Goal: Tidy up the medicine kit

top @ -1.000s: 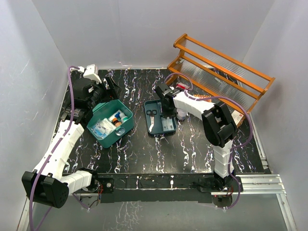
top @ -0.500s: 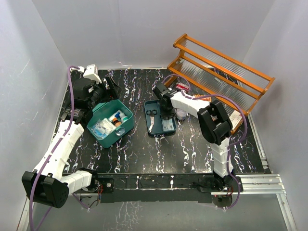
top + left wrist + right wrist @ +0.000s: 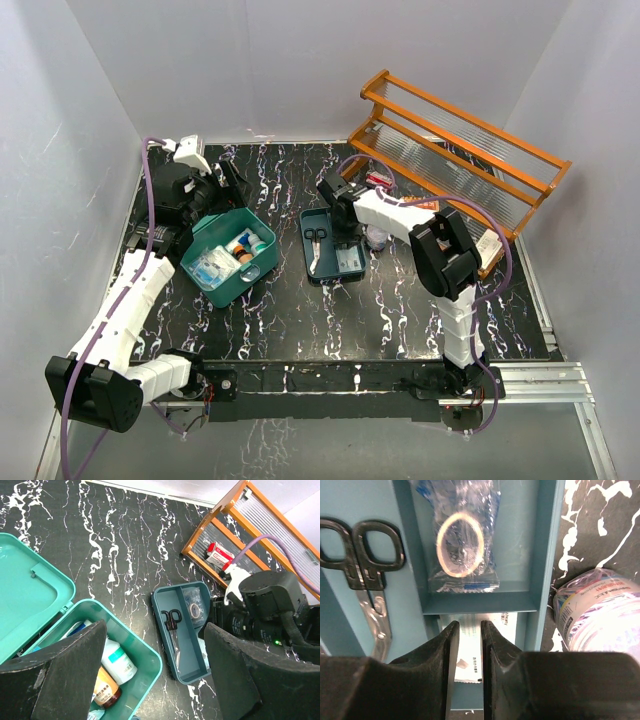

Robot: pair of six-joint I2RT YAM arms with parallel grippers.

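- Your right pincer (image 3: pixel 469 624) hangs over the insert tray (image 3: pixel 547 555) with its jaws only a narrow slit apart. One white packet (image 3: pixel 467 662) shows through the slit. You cannot tell whether the tips touch it.
- In the tray you can count one pair of scissors (image 3: pixel 362 575) in the long left compartment and one clear bag with a pale ring (image 3: pixel 461 545) in the upper right one. The packet lies in the compartment below that.
- One bottle (image 3: pixel 592 610) stands just outside the tray's right wall. Glare washes out its lid.
- Your left pincer (image 3: pixel 155 625) is spread wide and grips nothing, above the medicine kit (image 3: pixel 250 280).
- The kit sits open on the left half of the black marbled table (image 3: pixel 300 320), with its lid (image 3: pixel 30 580) laid back. The tray lies to its right, apart from it.
- Inside the kit you can make out two bottles, one white with a teal label (image 3: pixel 117 660) and one orange-labelled (image 3: pixel 105 692). The left finger hides the rest.
- One orange rack (image 3: pixel 455 140) stands at the far right, holding one small red-and-white box (image 3: pixel 218 554), an orange pack and a white box.
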